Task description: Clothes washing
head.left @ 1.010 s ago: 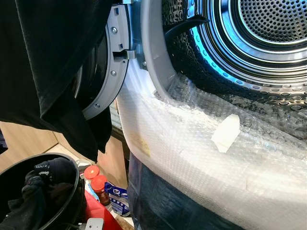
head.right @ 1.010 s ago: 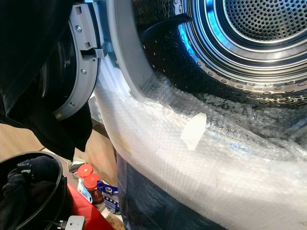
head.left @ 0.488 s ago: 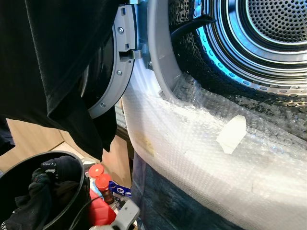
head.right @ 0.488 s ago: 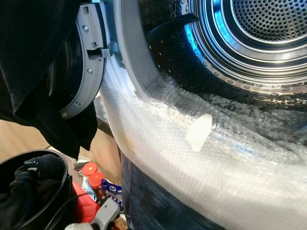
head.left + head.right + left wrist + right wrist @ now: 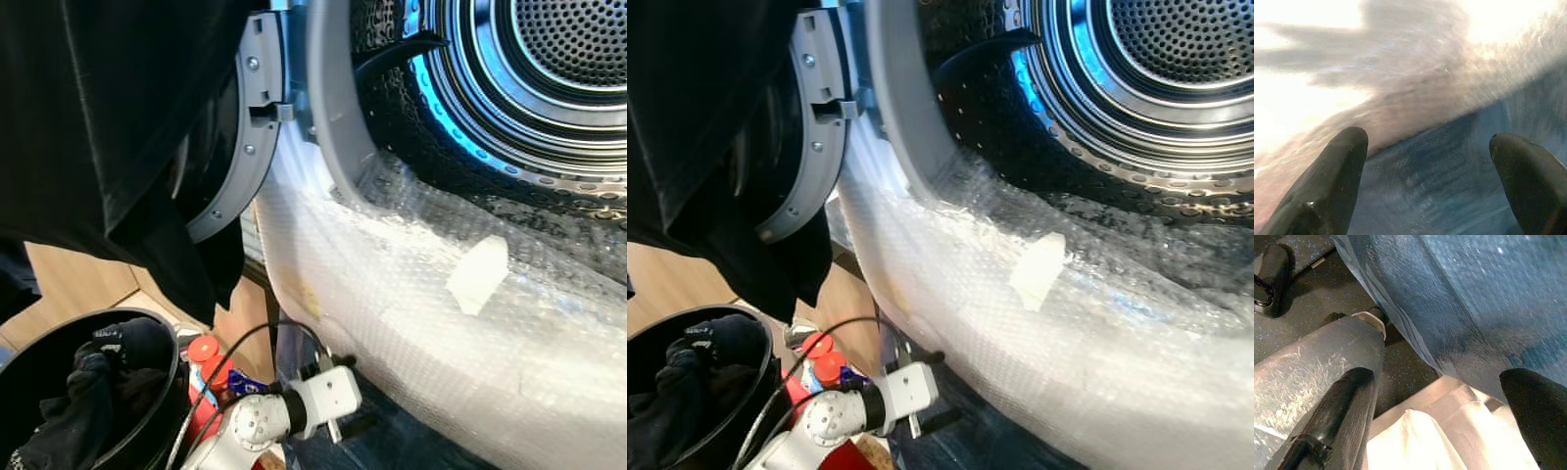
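We note the left gripper (image 5: 1425,161), fingers spread and empty, has risen into view at 6 o'clock below the bubble-wrapped washer front (image 5: 411,294). Black garment (image 5: 108,127) drapes the open door (image 5: 250,127) at 10 o'clock; the black laundry basket (image 5: 171,367) sits at 8 o'clock. Right gripper (image 5: 1444,416) is likewise spread, holding nothing.

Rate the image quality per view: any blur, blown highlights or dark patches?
Left eye view: sharp; the drum shows blue glare and the black garment is nearly featureless. Left wrist view: soft and smeared, blown out to white at the top, with the left gripper open before the bubble wrap. Right wrist view: evenly lit, mildly soft, right gripper open.
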{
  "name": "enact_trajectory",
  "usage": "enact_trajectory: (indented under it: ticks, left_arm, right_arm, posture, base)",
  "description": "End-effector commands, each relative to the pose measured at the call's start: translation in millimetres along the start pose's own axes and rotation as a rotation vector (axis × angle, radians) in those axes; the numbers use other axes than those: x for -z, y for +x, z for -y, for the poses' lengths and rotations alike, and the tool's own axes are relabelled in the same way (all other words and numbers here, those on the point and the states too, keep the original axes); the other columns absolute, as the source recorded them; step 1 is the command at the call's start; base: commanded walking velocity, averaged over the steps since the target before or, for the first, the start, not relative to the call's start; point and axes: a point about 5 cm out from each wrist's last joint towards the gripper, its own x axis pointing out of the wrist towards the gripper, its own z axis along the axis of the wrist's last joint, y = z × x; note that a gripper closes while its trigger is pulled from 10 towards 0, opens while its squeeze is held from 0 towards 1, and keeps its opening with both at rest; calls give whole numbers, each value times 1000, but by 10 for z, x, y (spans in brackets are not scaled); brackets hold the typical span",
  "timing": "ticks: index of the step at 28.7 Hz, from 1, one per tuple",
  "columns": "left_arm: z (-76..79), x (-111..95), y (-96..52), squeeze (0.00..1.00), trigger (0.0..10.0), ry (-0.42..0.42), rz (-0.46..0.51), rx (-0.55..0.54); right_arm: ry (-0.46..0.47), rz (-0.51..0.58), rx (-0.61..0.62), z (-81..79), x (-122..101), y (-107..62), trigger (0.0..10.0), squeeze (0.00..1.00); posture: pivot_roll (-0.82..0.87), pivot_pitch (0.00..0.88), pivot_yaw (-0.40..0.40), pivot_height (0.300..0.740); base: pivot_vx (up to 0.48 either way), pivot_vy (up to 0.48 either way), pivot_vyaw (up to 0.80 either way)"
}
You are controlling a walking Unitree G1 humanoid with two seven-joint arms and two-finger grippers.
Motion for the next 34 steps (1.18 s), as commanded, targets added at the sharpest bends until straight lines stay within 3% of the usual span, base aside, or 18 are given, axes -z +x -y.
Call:
enact_trajectory:
  ticks: [1,3,4,5,7,11,12,14,16,17,18,20,28,34]
  left_arm:
    - [-81,-109,-102,0,10000,-72,-7,-35]
    - [-50,-81,-273,0,10000,-54,-136,-20]
    - [-58,-76,-364,0,10000,-88,-190,-59]
    - [-58,-76,-364,0,10000,-88,-190,-59]
    - [-74,-106,-484,0,10000,-165,-213,-125]
    - [-160,-50,-764,0,10000,-337,-304,-384]
    - [-173,12,-905,0,10000,-420,-369,-482]
    - [-185,33,-961,0,10000,-434,-387,-516]
    - [-449,87,-1317,0,10000,-444,-417,-819]
    - [-449,87,-1317,0,10000,-444,-417,-819]
    - [-568,99,-1480,0,10000,-435,-424,-942]
    - [-665,173,-1678,0,10000,-435,-461,-1057]
    - [-761,345,-1988,0,10000,-593,-456,-1262]
    - [-779,466,-2209,0,10000,-634,-462,-1418]
  right_arm:
    - [-3,-3,-12,-45,26,5,10000,0]
    - [-11,-4,-15,-52,26,5,10000,0]
    - [-17,-5,-17,-54,24,5,10000,0]
    - [-17,-5,-17,-54,24,5,10000,0]
    - [-26,-5,-20,-56,21,5,10000,0]
    - [-35,-7,-22,-58,18,5,10000,0]
    - [-43,-8,-23,-57,15,4,10000,0]
    - [-44,-8,-23,-57,12,4,10000,0]
    - [-44,-2,-21,-53,1,4,10000,0]
    - [-44,-2,-21,-53,1,4,10000,0]
    - [-46,-1,-20,-51,0,4,10000,0]
    - [-53,-1,-19,-51,0,4,10000,0]
    - [-54,7,-14,-55,-10,4,10000,0]
    - [-48,11,-15,-69,-8,5,10000,0]
  posture:
    - [147,0,28,740]
    - [147,0,28,740]
    - [147,0,28,740]
    - [147,0,28,740]
    - [147,0,28,740]
    - [179,0,27,740]
    - [184,0,26,740]
    - [186,0,24,740]
    - [198,0,20,740]
    - [198,0,20,740]
    - [198,0,20,740]
    - [206,0,15,740]
    - [210,0,15,740]
    - [208,0,22,740]
  base:
    - [0,0,0]
    - [0,0,0]
    - [0,0,0]
    - [0,0,0]
    - [0,0,0]
    - [0,0,0]
    - [0,0,0]
    - [0,0,0]
    - [0,0,0]
    - [0,0,0]
    - [0,0,0]
    - [0,0,0]
    - [0,0,0]
    - [0,0,0]
